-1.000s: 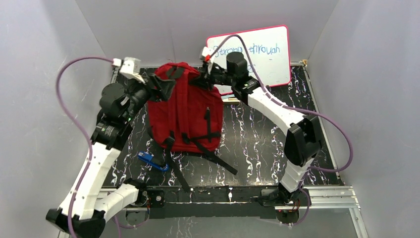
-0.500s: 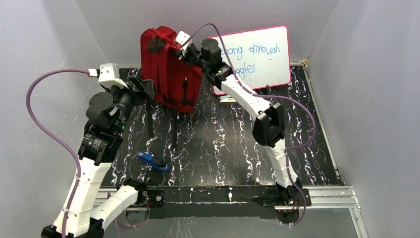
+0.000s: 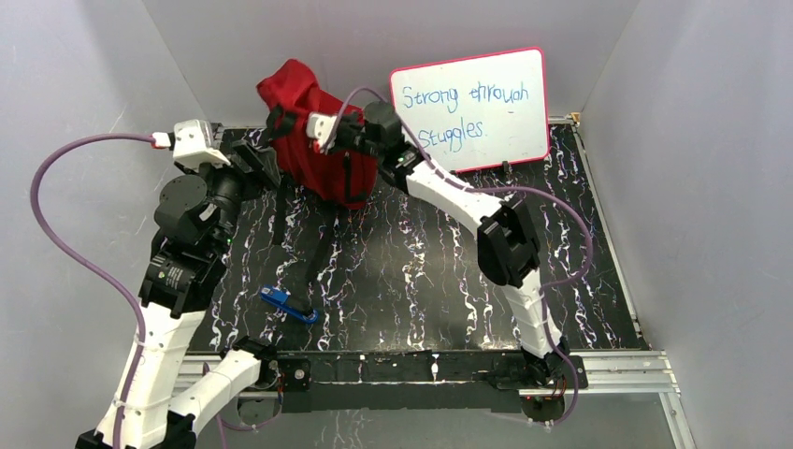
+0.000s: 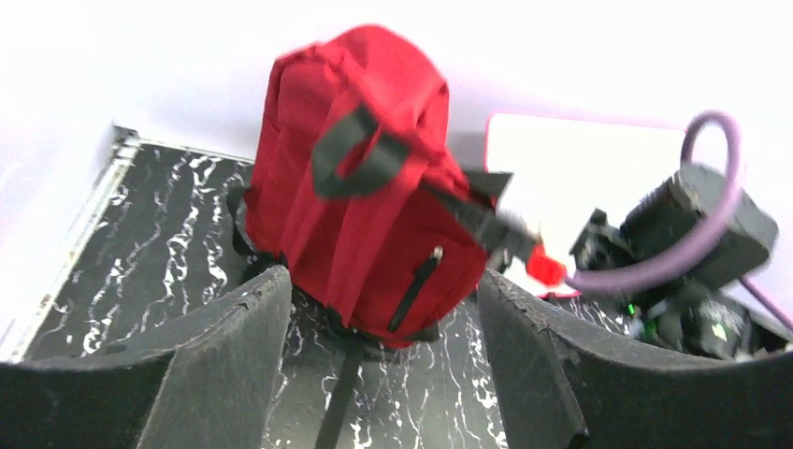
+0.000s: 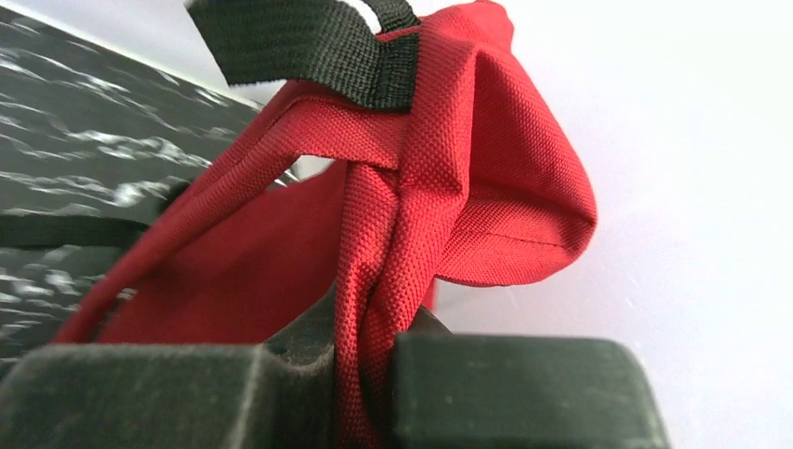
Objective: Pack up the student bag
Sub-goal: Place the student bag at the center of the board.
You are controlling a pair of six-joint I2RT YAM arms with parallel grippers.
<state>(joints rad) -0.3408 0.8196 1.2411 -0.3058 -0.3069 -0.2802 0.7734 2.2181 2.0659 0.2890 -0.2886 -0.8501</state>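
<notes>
Right pincer (image 5: 369, 374): clenched on a fold of the student bag (image 3: 299, 98), which stands upright beside it.
Left pincer (image 4: 383, 374): released, bag just ahead.
Whiteboard (image 3: 472, 108): behind right pincer.
Hidden: bag's opening.

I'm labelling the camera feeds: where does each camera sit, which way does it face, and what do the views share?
Top external: above and behind the robot, looking down on the table; both arms, student bag and whiteboard show.
Left wrist: on the left arm, facing the far wall; open left fingers frame the bag and right arm.
Right wrist: close up on bag fabric pinched between the right fingers.
All three share the bag.
</notes>
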